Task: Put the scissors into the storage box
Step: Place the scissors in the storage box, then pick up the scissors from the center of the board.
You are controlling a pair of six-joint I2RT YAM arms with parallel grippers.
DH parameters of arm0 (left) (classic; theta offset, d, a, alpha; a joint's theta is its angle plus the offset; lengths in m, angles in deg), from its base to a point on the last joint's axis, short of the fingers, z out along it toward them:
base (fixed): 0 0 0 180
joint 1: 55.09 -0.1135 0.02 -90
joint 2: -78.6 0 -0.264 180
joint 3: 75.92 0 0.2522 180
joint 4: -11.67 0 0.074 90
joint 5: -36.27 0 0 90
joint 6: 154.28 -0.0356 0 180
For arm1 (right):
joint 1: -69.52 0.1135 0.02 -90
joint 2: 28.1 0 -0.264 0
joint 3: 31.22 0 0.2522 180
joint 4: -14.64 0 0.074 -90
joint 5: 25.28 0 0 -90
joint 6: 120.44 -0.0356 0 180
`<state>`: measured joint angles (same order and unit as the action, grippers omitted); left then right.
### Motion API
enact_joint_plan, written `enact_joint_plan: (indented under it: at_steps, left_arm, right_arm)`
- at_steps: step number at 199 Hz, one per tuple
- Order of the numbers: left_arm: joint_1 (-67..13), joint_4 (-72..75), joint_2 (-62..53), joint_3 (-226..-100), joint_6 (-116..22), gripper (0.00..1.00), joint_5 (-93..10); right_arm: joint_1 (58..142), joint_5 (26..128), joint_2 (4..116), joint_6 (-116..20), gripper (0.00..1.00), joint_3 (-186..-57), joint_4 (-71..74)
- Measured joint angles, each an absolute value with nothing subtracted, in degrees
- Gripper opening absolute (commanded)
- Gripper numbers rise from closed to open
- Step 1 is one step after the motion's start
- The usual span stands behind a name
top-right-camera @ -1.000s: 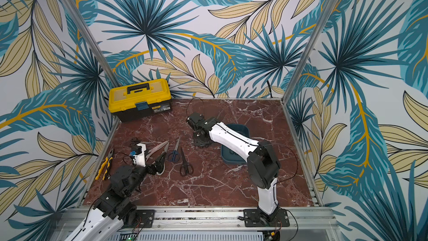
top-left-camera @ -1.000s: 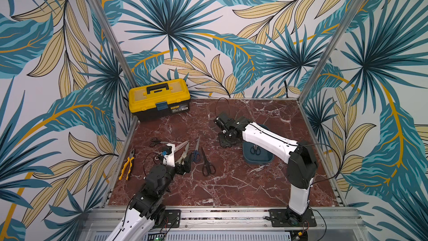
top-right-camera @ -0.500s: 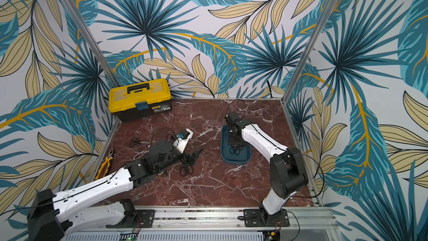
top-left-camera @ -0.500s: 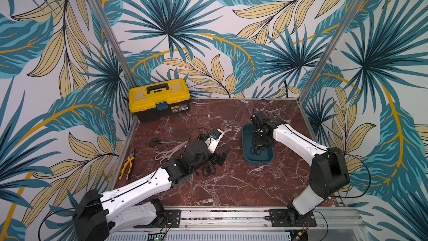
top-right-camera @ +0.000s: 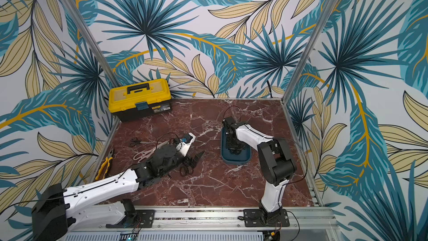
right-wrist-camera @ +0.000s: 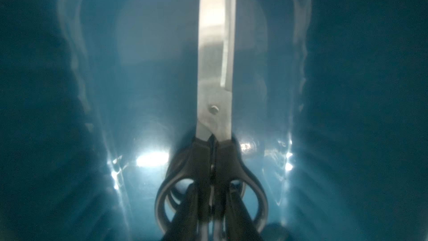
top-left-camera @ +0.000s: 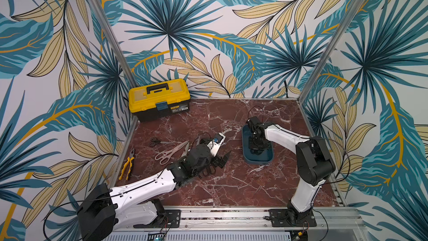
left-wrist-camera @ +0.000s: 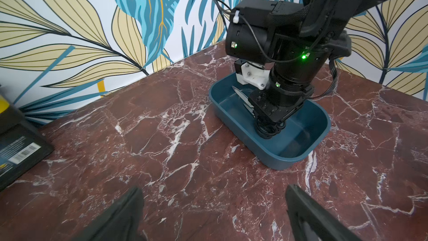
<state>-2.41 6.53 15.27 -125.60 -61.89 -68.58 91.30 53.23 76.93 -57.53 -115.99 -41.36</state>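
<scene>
Now placing: right hand (right-wrist-camera: 213,201) has black-handled scissors (right-wrist-camera: 215,66) down in storage box (left-wrist-camera: 289,156); gripped or freed, cannot tell; left hand (left-wrist-camera: 215,214) spread, empty; next probably needs full release, straight lift.

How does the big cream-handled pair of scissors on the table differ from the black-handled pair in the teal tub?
The large cream-handled steel scissors have pale handles; the black-handled steel scissors have dark ones. The cream pair lies on the red marble table; the black pair is inside the dark teal plastic tub, with the right gripper at its handles. Both have steel blades and two finger loops.
</scene>
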Motion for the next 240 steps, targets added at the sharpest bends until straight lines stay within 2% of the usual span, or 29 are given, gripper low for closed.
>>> enact_joint_plan:
  at_steps: [11,27,55,101,127,159,195,240]
  left_arm:
    - [-2.78,6.45,16.80,-124.25,-61.34,1.00,-69.92]
    - [-4.81,5.97,18.99,-122.87,-59.39,1.00,-70.49]
    - [-14.93,3.85,25.41,-120.42,-52.57,1.00,-71.16]
    - [-28.98,-4.13,37.96,-116.29,-43.92,1.00,-73.04]
    - [-35.39,-10.45,40.43,-115.97,-40.36,1.00,-72.65]
    - [-41.01,-15.76,38.64,-114.79,-38.13,1.00,-69.39]
    - [-43.54,-16.20,36.32,-111.68,-37.87,1.00,-65.52]
    - [-43.58,-12.74,37.52,-107.73,-37.78,1.00,-63.38]
  right_arm:
    - [91.30,53.23,76.69,-57.70,0.43,-115.99,-41.01]
    - [91.36,53.19,75.69,-57.40,0.44,-116.01,-41.12]
    - [93.07,52.03,71.82,-57.37,0.44,-118.43,-43.29]
    - [106.38,53.52,68.15,-58.66,0.43,-125.98,-44.36]
    - [114.97,56.84,73.26,-60.28,0.43,-131.09,-44.47]
    - [122.57,62.11,84.76,-61.37,0.42,-137.76,-44.82]
    - [124.98,66.98,93.89,-61.75,0.42,-142.74,-48.51]
    - [125.57,67.46,95.73,-61.94,0.41,-145.36,-52.66]
